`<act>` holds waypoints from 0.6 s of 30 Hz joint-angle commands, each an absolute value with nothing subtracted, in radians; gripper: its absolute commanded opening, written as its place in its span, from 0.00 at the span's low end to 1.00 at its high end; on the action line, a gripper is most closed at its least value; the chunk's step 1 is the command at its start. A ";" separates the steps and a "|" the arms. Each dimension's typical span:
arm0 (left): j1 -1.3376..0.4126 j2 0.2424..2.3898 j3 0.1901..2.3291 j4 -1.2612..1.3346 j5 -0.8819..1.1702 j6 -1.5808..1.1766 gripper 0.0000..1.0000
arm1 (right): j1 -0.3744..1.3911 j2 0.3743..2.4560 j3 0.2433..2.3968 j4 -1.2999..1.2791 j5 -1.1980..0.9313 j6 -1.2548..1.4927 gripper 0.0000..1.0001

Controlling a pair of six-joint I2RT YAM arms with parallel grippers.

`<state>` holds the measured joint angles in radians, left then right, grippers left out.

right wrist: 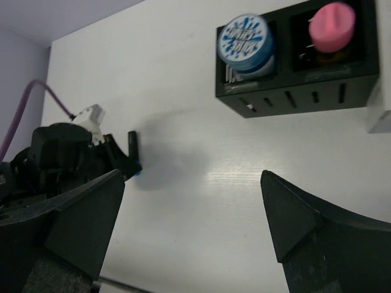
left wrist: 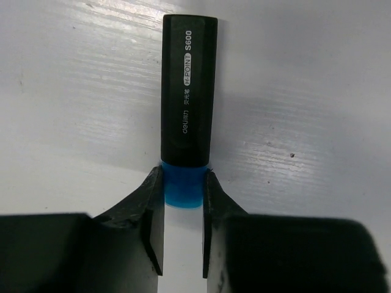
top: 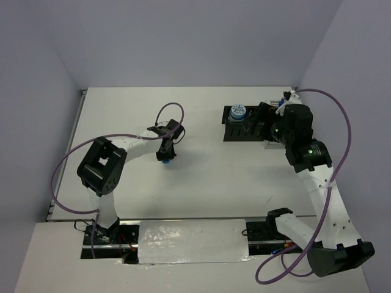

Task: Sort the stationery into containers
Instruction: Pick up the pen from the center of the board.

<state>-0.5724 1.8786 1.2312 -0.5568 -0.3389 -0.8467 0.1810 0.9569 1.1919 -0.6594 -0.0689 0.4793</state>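
Observation:
A short dark marker (left wrist: 188,91) with a blue cap (left wrist: 183,186) lies on the white table, left of centre. My left gripper (left wrist: 183,183) is shut on its blue cap, fingertips down at the table; from above the gripper (top: 166,155) points towards the near side. The black organiser (right wrist: 293,97) stands at the back right. A blue-white lidded tub (right wrist: 245,38) sits in one compartment and a pink tube (right wrist: 332,24) in the one beside it. My right gripper (right wrist: 192,177) is open and holds nothing, hovering by the organiser's right end (top: 276,131).
A pale box corner (right wrist: 382,113) shows just right of the organiser. Purple cables (top: 171,110) loop over both arms. Walls close the table at the back and sides. The arm bases and a foil-covered strip (top: 192,244) line the near edge.

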 commanded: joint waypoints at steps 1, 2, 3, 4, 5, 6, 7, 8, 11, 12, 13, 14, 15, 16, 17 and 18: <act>-0.616 1.826 1.149 -0.514 -0.279 -0.773 0.00 | 0.187 0.953 1.115 -0.551 -0.262 0.500 1.00; -0.635 1.780 1.113 -0.455 -0.272 -0.750 0.00 | 0.186 0.953 1.099 -0.531 -0.285 0.514 1.00; -0.655 1.682 1.095 -0.416 -0.261 -0.726 0.00 | 0.186 0.954 1.063 -0.511 -0.310 0.534 1.00; -0.704 1.637 1.077 -0.376 -0.240 -0.697 0.00 | 0.189 0.953 1.046 -0.468 -0.331 0.575 1.00; -0.728 1.593 1.053 -0.311 -0.229 -0.654 0.00 | 0.196 0.954 1.020 -0.451 -0.356 0.593 1.00; -0.747 1.521 1.046 -0.279 -0.207 -0.634 0.00 | 0.204 0.956 1.009 -0.436 -0.363 0.612 1.00; -0.777 1.493 1.043 -0.250 -0.143 -0.605 0.00 | 0.215 0.966 1.005 -0.411 -0.368 0.642 1.00; -0.791 1.467 1.032 -0.223 -0.109 -0.594 0.00 | 0.228 0.974 0.997 -0.402 -0.370 0.656 1.00; -0.839 1.399 1.046 -0.120 -0.008 -0.552 0.00 | 0.290 1.005 0.986 -0.376 -0.351 0.709 1.00; -0.850 1.390 1.057 -0.103 0.015 -0.543 0.00 | 0.317 1.012 0.986 -0.368 -0.347 0.716 1.00; -0.871 1.388 1.071 -0.098 0.027 -0.528 0.00 | 0.331 1.029 0.989 -0.365 -0.336 0.724 1.00; -0.880 1.393 1.101 -0.095 0.049 -0.520 0.00 | 0.343 1.037 0.995 -0.364 -0.313 0.733 1.00; -0.888 1.397 1.117 -0.098 0.058 -0.511 0.00 | 0.363 1.043 0.997 -0.359 -0.308 0.735 1.00; -0.900 1.402 1.149 -0.104 0.061 -0.502 0.00 | 0.376 1.055 1.000 -0.351 -0.301 0.738 1.00; -0.908 1.408 1.161 -0.112 0.060 -0.502 0.00 | 0.389 1.061 1.008 -0.356 -0.278 0.744 1.00; -0.908 1.408 1.170 -0.112 0.064 -0.500 0.00 | 0.390 1.068 1.011 -0.356 -0.267 0.745 1.00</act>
<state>-0.8921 1.3998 1.1191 -0.1616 0.0040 -0.5507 0.3687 1.0550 0.9897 -0.4156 -0.3054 0.7116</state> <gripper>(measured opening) 0.352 0.996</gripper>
